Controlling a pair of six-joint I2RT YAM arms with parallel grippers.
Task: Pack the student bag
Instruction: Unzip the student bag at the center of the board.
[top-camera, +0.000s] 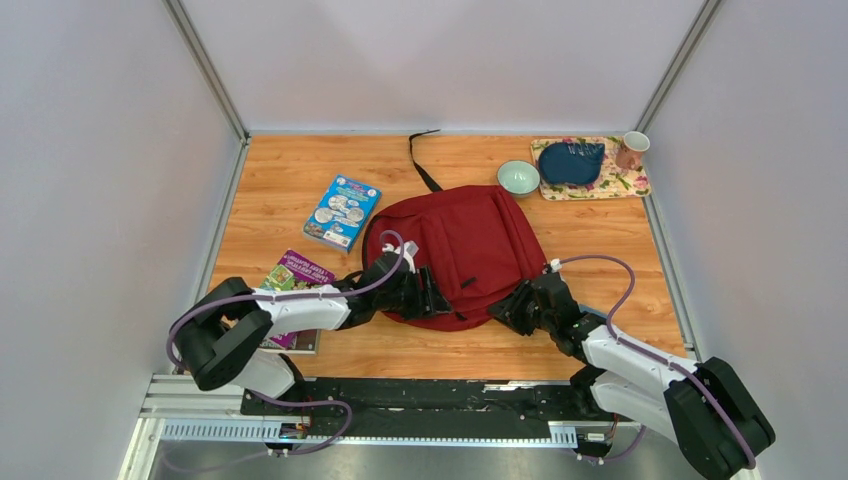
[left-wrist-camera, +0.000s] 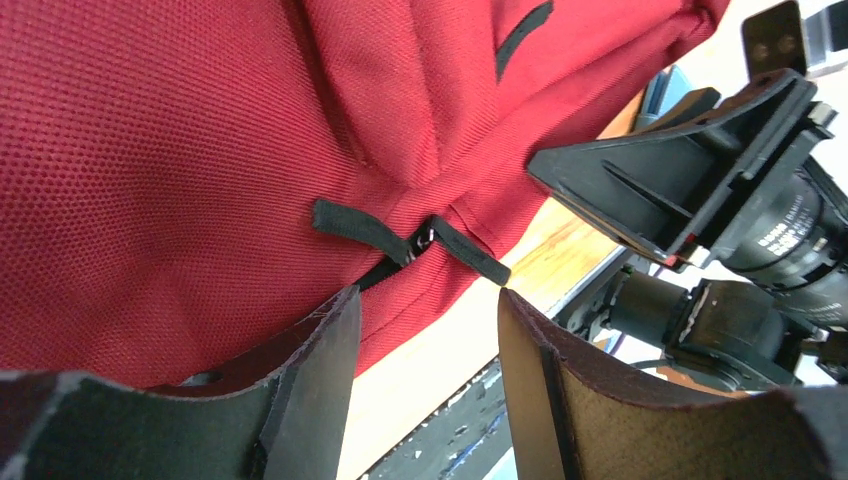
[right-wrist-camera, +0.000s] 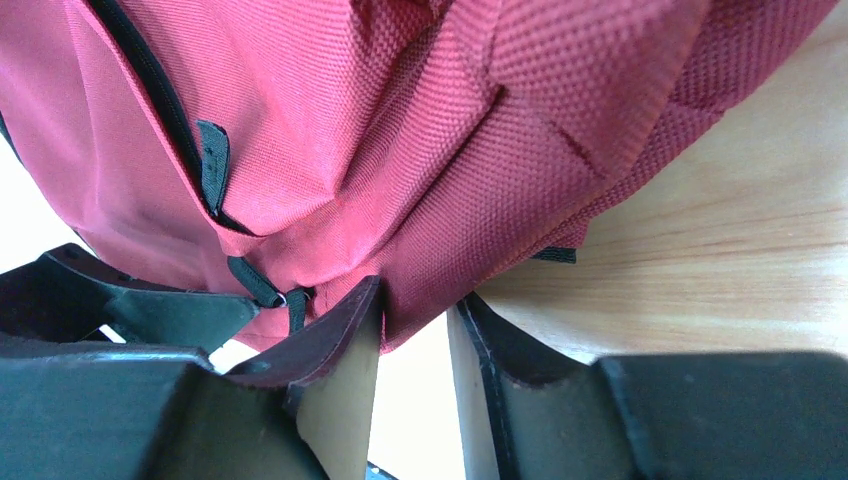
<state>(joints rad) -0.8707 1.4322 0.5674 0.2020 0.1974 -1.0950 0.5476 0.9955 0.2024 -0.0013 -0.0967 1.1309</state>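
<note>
Mid-counter, slightly toward near edge: student bag (top-camera: 465, 240) is lying flat, dark red, one black strap (top-camera: 421, 160) trailing toward far edge. L gripper (top-camera: 432, 297) is sitting at bag's near-left hem, fingers (left-wrist-camera: 320, 350) standing fairly wide apart, nothing between them; two black zipper pulls (left-wrist-camera: 425, 240) are lying on the fabric just beyond the tips. R gripper (top-camera: 508, 308) is meeting the near-right hem, fingers (right-wrist-camera: 345, 335) only narrowly parted w/ a slit of light showing; a fold of hem is dipping into the mouth of that gap, inner finger touching fabric, can't tell if it's pinched. Toward far-left corner a blue book (top-camera: 342, 212) is resting on the counter (top-camera: 280, 180); a purple-green book (top-camera: 296, 275) is lying by near-left edge, partly under L arm. At far-right corner a floral mat (top-camera: 625, 185) is carrying a blue pouch (top-camera: 571, 161) and pink mug (top-camera: 632, 150); a green bowl (top-camera: 518, 177) is sitting just beside mat's left end.
</note>
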